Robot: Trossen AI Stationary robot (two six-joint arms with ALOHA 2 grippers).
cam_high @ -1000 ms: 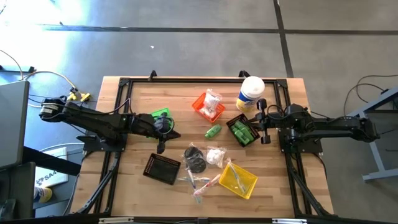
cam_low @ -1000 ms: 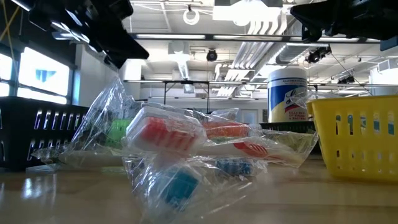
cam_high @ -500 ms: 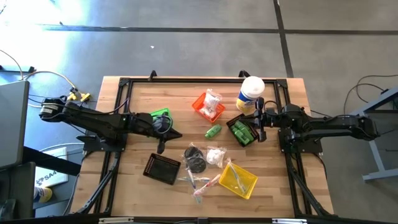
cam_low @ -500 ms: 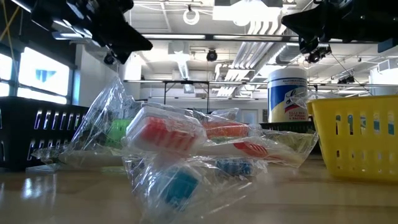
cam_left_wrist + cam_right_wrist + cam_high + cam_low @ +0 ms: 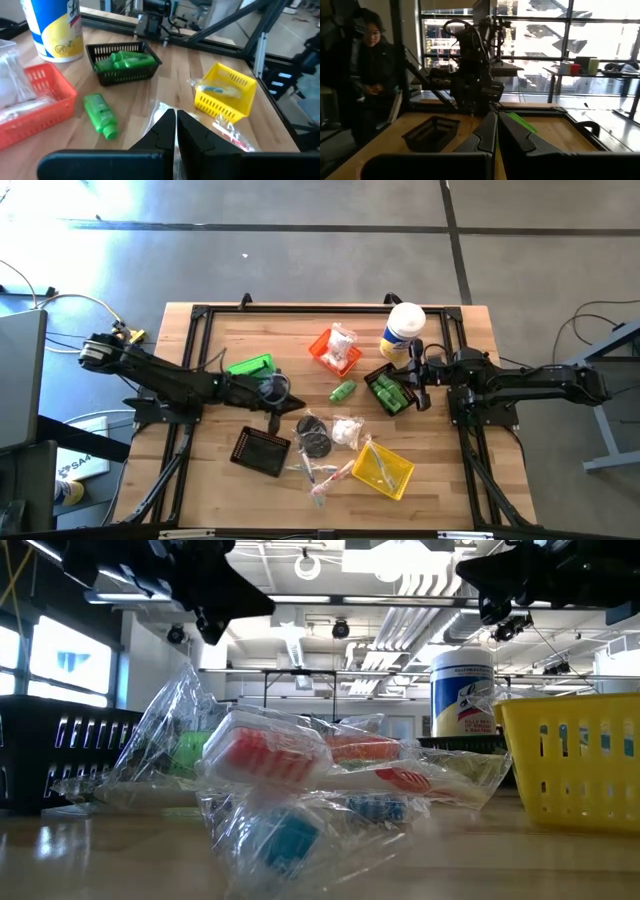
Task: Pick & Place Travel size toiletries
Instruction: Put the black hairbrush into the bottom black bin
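My left gripper (image 5: 283, 392) hangs pinched shut and empty over the wooden table (image 5: 210, 470), near a loose green mini bottle (image 5: 343, 391). My right gripper (image 5: 420, 383) is likewise closed on nothing, beside the black mesh bin (image 5: 391, 391) of green bottles. Clear-wrapped toothbrushes (image 5: 318, 473) lie by the yellow bin (image 5: 384, 468).

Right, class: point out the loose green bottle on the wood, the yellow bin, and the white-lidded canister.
Loose green bottle (image 5: 100, 115), left wrist view, on its body.
Yellow bin (image 5: 399, 476), high view, on its right wall.
White-lidded canister (image 5: 405, 319), high view, on its lid.
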